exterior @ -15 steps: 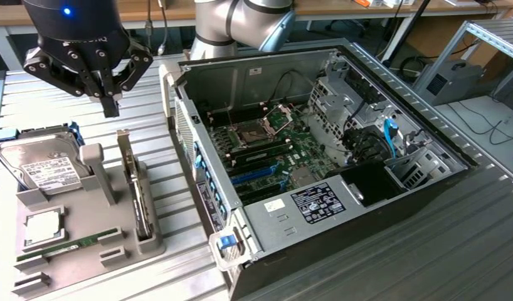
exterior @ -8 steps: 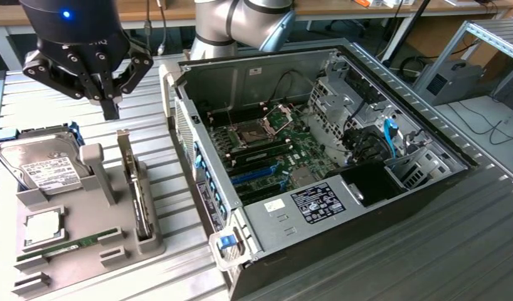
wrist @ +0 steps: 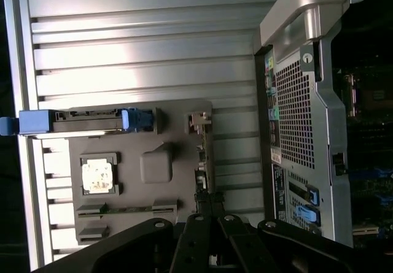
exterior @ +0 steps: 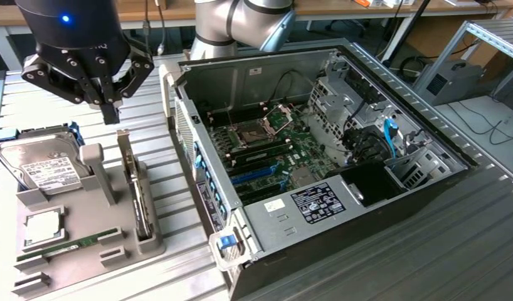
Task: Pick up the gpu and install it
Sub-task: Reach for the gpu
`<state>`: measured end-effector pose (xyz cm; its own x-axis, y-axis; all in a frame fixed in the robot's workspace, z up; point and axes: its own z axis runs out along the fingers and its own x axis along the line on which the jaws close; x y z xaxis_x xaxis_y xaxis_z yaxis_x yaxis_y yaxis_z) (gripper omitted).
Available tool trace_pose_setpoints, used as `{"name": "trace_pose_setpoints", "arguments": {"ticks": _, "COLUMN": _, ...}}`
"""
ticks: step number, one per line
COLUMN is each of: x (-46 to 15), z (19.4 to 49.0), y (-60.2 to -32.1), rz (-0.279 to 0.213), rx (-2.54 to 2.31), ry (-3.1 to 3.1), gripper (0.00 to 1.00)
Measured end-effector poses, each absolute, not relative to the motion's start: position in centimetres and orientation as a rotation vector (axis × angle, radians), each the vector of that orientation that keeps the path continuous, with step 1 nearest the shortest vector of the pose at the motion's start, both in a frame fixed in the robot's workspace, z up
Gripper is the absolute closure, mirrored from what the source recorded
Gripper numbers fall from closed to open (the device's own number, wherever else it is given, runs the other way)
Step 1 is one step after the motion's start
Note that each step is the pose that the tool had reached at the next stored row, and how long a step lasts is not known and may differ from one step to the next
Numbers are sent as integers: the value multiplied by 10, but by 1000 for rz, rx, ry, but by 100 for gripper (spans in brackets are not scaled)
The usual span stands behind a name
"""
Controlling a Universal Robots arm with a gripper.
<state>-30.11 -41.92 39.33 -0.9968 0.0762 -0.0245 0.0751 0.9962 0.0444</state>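
The gpu (exterior: pixel 138 194) stands on edge in a slot of the grey holder block (exterior: pixel 81 251), with its silver bracket end toward the back. In the wrist view it is a thin dark edge (wrist: pixel 202 162) along the holder's side. My gripper (exterior: pixel 111 114) hangs above the gpu's bracket end, clear of it, with its fingers shut and nothing between them. The wrist view has the shut gripper (wrist: pixel 207 207) lined up over the card's edge. The open computer case (exterior: pixel 239 75) lies to the exterior view's right of the holder, its motherboard (exterior: pixel 273 150) exposed.
The holder also carries a hard drive (exterior: pixel 43 166), a CPU (exterior: pixel 43 227) and a RAM stick (exterior: pixel 73 244). The case's perforated rear panel (wrist: pixel 295 119) stands close beside the holder. The ribbed metal tabletop (exterior: pixel 457 251) runs around everything.
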Motion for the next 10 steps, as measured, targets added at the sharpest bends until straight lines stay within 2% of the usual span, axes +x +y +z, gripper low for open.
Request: {"name": "trace_pose_setpoints", "arguments": {"ticks": 10, "x": -302, "z": 393, "y": -429, "rz": 68, "rx": 118, "ry": 3113, "gripper": 89}}
